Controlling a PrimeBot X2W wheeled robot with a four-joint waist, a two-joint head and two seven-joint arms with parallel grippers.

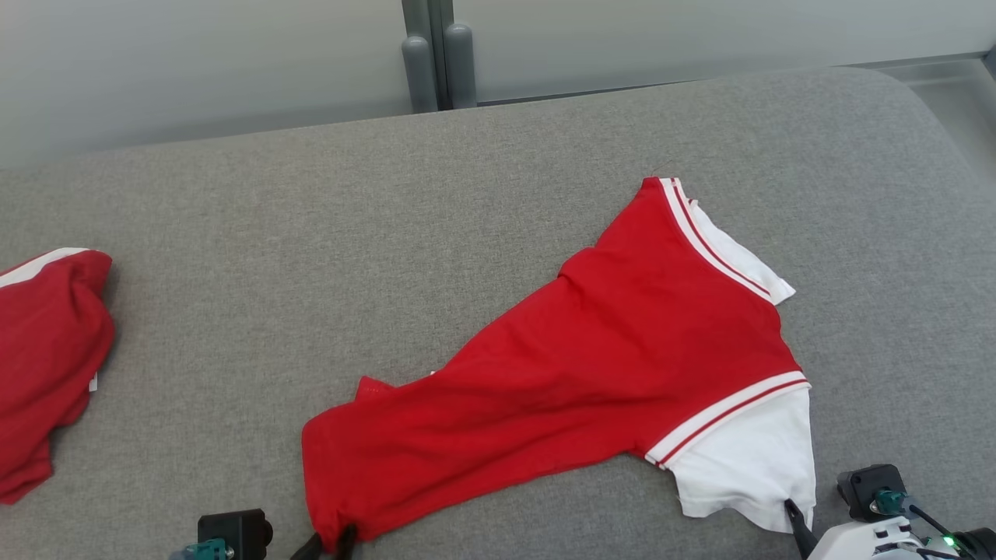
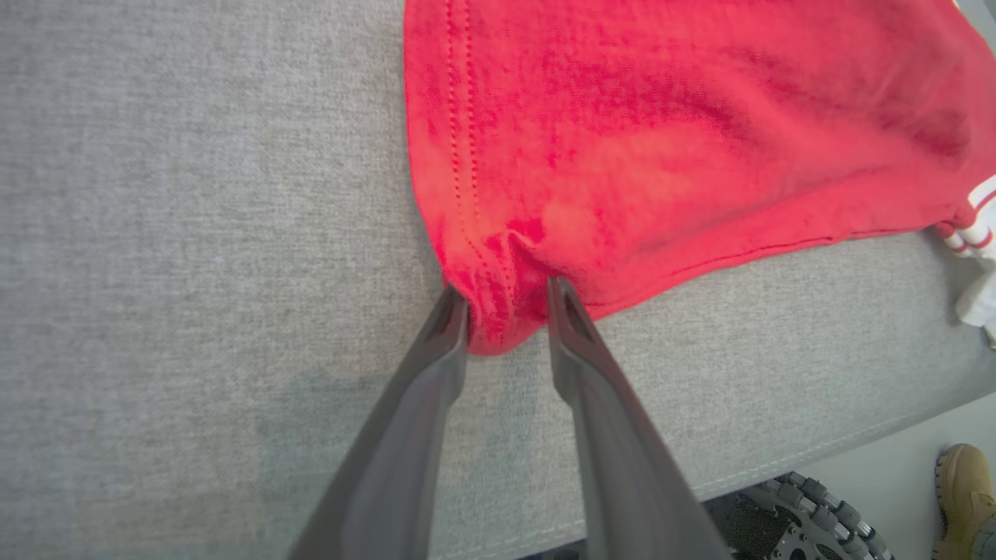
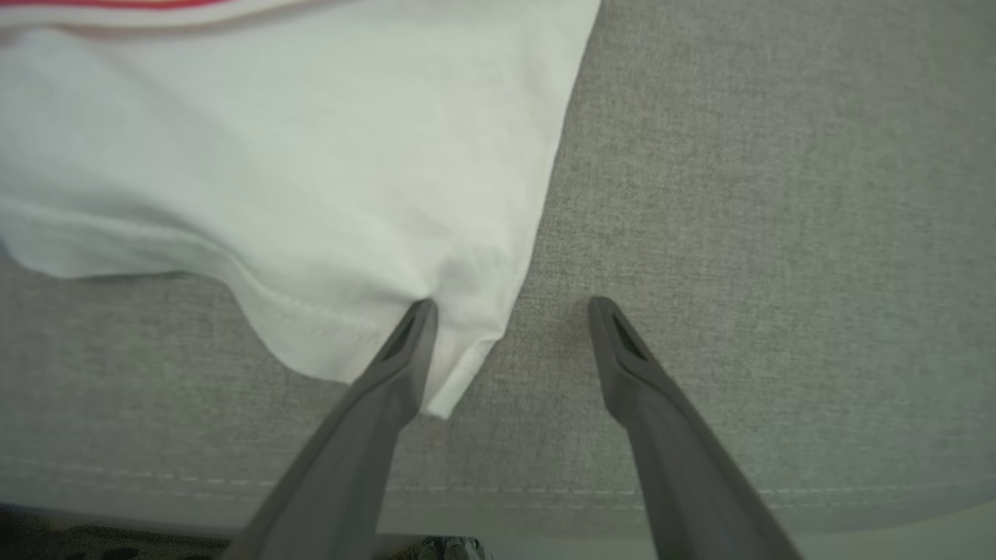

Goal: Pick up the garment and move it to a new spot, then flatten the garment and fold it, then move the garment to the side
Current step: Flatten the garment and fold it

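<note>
Red cloth with white sleeves: the T-shirt [image 1: 622,350] lies skewed across the grey upholstered cushion [image 1: 311,194], its hem toward the near left edge and its sleeves toward the right, not yet flat. The left gripper [image 2: 507,299] pinches the near hem corner [image 2: 498,330], with red cloth puckered between its two tips. The right gripper [image 3: 510,307] stands spread: one finger rests on the corner of the white sleeve [image 3: 272,155], the other on bare cushion just beside it. The step in hand looks like taking two holds to spread the shirt. To do it well, the right jaws should slide a little further over the sleeve hem before they press together, since that corner sits mostly under one finger and could slip out. Both holds should then lift only slightly and pull apart evenly — enough to draw out the diagonal creases in the body without dragging the shirt off the near edge or toward the second red garment [image 1: 47,350] at the far left
</note>
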